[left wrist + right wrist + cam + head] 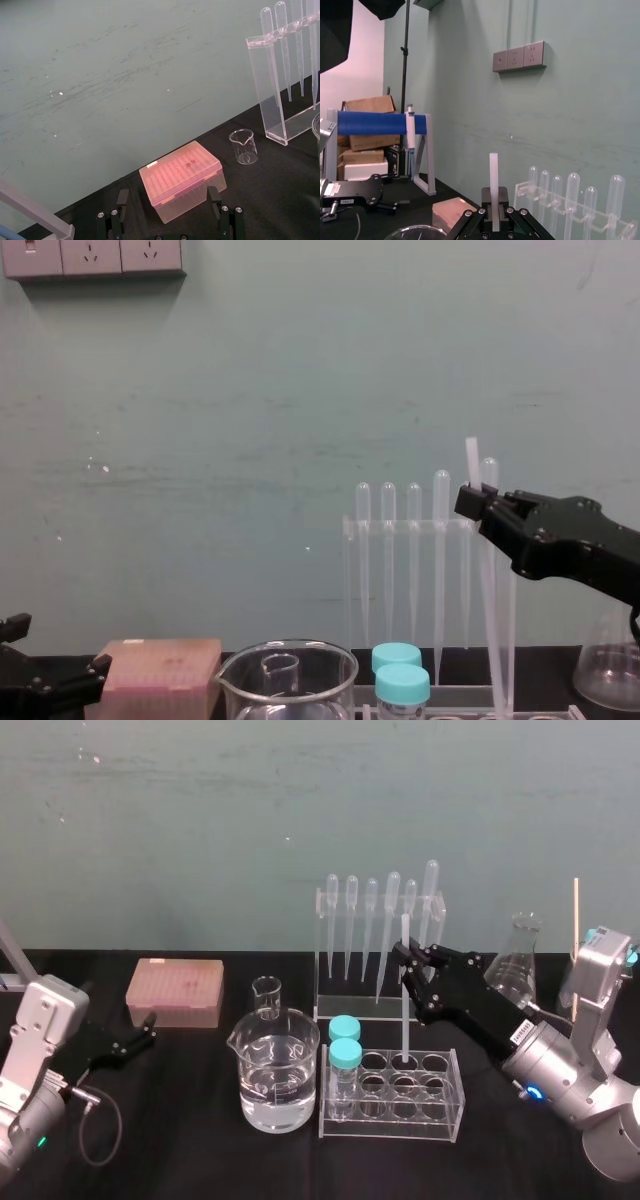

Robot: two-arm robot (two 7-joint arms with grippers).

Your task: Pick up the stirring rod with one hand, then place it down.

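The stirring rod (405, 1020) is a thin translucent white stick standing nearly upright, its lower end in a back hole of the clear tube rack (440, 1115). My right gripper (408, 970) comes in from the right and is shut on the stirring rod's upper part, with a short length sticking out above the fingers. The chest view shows the stirring rod (487, 590) held by the right gripper (472, 502), in front of the pipettes. In the right wrist view the stirring rod (493, 175) rises from the shut jaws of the right gripper (494, 212). My left gripper (140, 1038) rests open at the far left; the left wrist view shows the left gripper (168, 200) facing the pink box.
A pink tip box (175, 990) lies at the back left. A large beaker of water (280, 1080) and a small beaker (266, 997) stand left of the rack. Two blue-capped tubes (345, 1055) sit in the rack's left holes. A pipette stand (380, 945) and a flask (515, 965) stand behind.
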